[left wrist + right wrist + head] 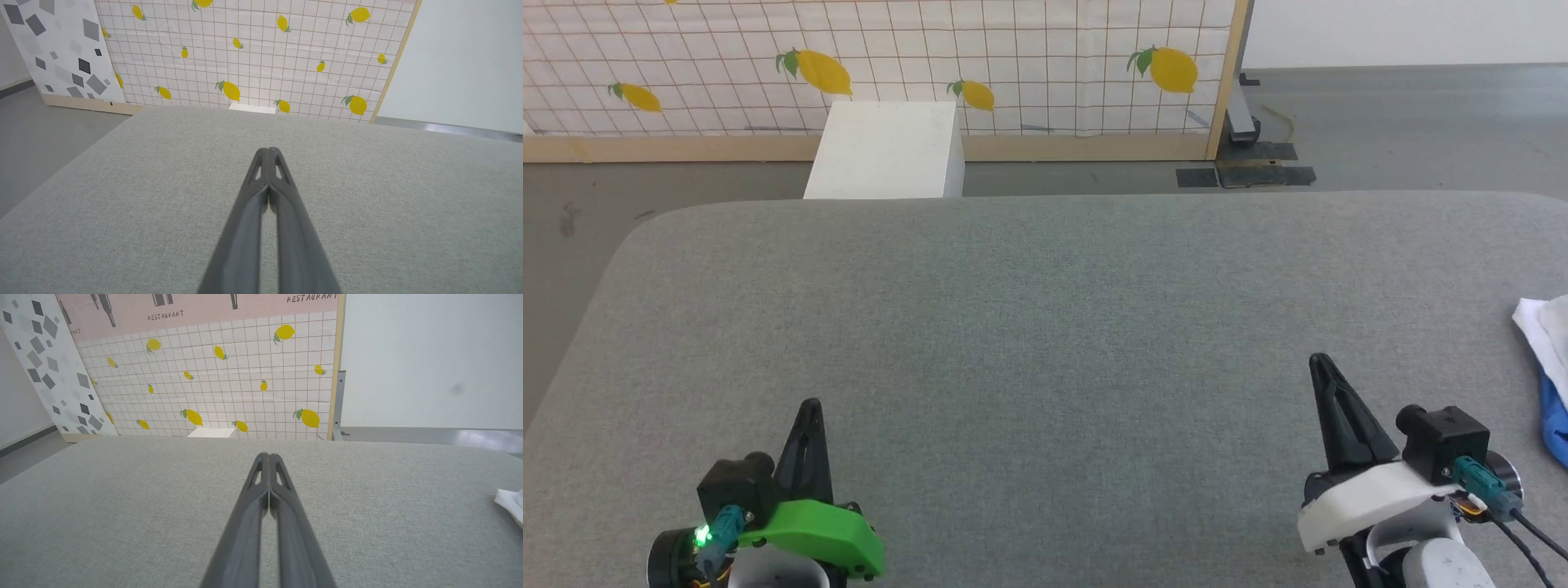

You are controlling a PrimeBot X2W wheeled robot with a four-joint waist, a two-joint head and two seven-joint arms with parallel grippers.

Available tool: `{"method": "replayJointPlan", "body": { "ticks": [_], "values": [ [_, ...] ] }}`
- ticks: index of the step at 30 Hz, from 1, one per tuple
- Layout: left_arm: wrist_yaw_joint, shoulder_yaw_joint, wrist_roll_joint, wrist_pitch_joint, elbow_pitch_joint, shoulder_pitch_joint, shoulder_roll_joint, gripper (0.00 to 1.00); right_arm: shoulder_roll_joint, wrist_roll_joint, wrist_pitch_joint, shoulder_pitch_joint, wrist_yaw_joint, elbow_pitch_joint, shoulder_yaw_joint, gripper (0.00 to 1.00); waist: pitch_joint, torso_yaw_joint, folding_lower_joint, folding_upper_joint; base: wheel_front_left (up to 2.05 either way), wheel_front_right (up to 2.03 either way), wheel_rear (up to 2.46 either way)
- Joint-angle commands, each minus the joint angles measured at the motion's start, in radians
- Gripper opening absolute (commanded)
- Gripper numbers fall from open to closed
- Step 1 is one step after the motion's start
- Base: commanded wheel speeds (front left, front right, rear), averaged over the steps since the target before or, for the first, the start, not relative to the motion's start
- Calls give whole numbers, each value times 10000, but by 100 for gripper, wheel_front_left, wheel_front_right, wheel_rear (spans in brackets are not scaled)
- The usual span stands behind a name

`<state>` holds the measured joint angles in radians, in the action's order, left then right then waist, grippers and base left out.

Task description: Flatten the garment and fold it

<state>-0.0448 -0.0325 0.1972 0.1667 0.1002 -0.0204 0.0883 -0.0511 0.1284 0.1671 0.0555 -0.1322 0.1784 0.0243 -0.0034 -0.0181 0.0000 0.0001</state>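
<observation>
at the near left corner of the grey fabric-covered desk [1045,310], the left gripper [810,407], two long dark fingers on a green plastic mount, pointed toward the far edge. its fingers were pressed together with nothing between them. in the left wrist view the left gripper [269,152] showed both fingers meeting at the tips, their roots cut off by the bottom edge. the tips did not touch the desk.

beyond the far edge, left of its middle, a plain white box [882,151] stood on the grey floor [1421,122]. its lower part was hidden behind the desk. behind it rose a white grid-patterned panel [1013,49] printed with yellow lemons and set in a pale wooden frame, its top cut off in the head view.

toward the near right corner the right gripper [1319,361], two long dark fingers on a white mount, was likewise closed on nothing. in the right wrist view the right gripper [269,456] had its tips together above the grey fabric.

the garment [1553,343], a soft white cloth with a bright blue part, lay on the desk at its right edge, well apart from the right gripper. most of it was cut off by the picture's right side, so its sleeves, collar and overall shape could not be made out. in the right wrist view the garment [510,500] showed as a white corner at the right side.
</observation>
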Motion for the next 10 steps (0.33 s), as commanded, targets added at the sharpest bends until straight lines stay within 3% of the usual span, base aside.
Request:
{"method": "replayJointPlan", "body": {
  "ticks": [1,10],
  "values": [
    [49,37,-217,-88,-61,69,-61,0,3,-101,-44,-169,7,-102,-21,0,0,3,0,-1,0,0,0],
    [93,69,-409,-261,-164,83,-96,0,4,-231,-222,-211,8,-287,-45,0,4,23,0,-1,0,0,0]
  ]
}}
